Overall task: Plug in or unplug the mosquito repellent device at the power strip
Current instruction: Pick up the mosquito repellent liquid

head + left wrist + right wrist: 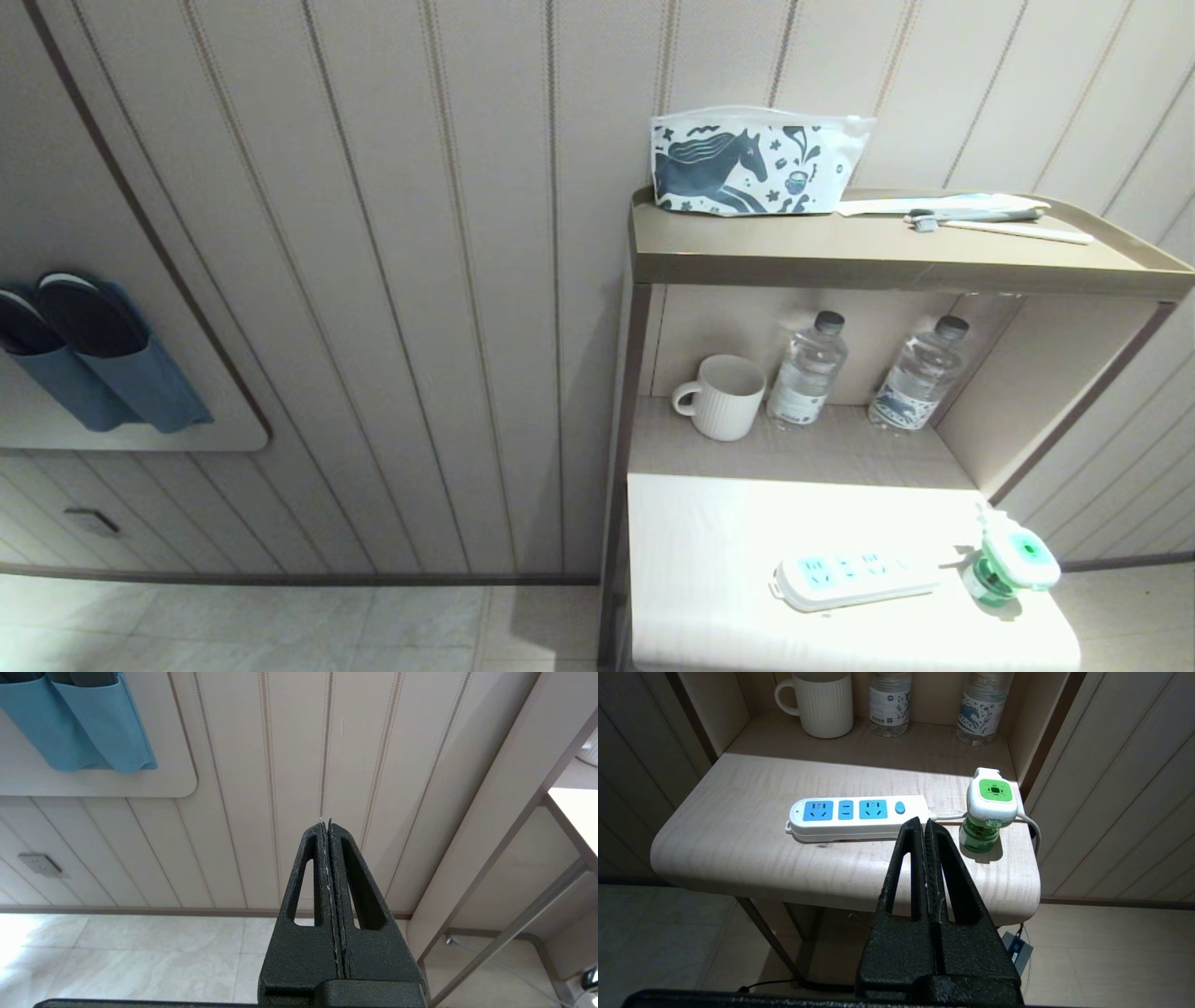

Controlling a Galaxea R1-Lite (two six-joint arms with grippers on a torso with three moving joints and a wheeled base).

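Observation:
The white power strip (854, 578) (857, 816) lies flat on the pale wooden table (709, 551), its blue sockets empty. The mosquito repellent device (1013, 565) (990, 809) stands upright on its green bottle to the right of the strip, near the table's right edge, unplugged. My right gripper (924, 821) is shut and empty, hanging in front of the table's near edge, short of both things. My left gripper (326, 823) is shut and empty too, off to the left, facing the panelled wall above the floor. Neither arm shows in the head view.
Behind the strip a white ribbed mug (722, 396) and two clear water bottles (808, 369) (920, 373) stand on the back shelf. A horse-print pouch (747, 163) and a toothbrush (990, 219) lie on the top shelf. The strip's cord (1031, 828) drops over the right edge. Blue slipper pockets (103, 364) hang left.

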